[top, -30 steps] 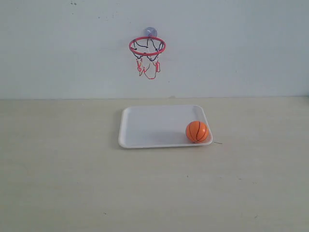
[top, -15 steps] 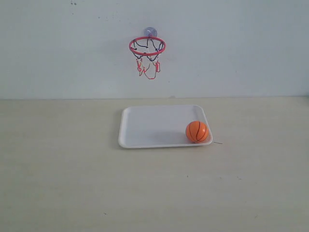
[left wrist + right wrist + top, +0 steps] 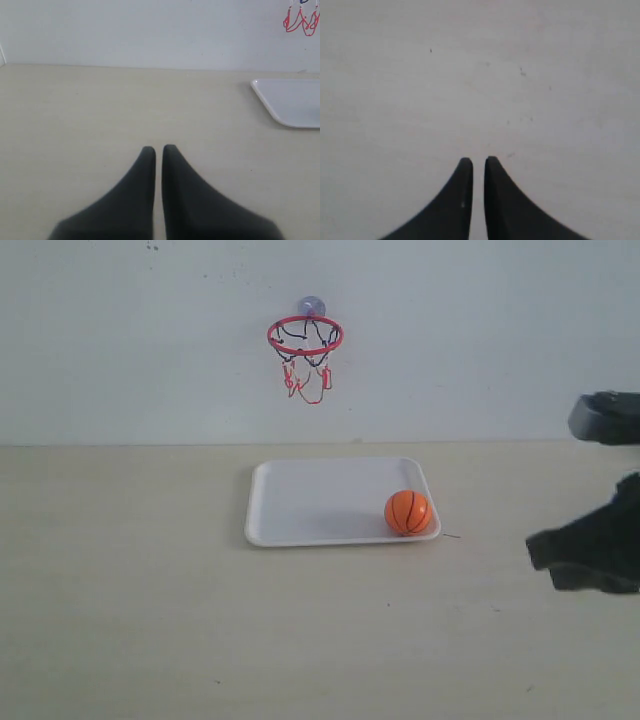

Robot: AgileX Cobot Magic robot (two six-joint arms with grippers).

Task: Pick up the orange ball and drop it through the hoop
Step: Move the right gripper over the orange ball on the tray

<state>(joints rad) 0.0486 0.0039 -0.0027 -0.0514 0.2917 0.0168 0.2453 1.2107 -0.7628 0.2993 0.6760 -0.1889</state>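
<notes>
The orange ball rests in the near right corner of the white tray. On the wall above the tray hangs the hoop, its net's red strings also showing at the edge of the left wrist view. My right gripper is shut with nothing in it and looks down at bare table; its arm shows at the right edge of the exterior view, well right of the ball. My left gripper is shut and empty, low over the table, left of the tray.
A pale wooden table runs up to a plain white wall. A thin dark thread lies just right of the tray.
The right arm has come into the exterior view from the right edge. The ball, tray and hoop have not moved.
</notes>
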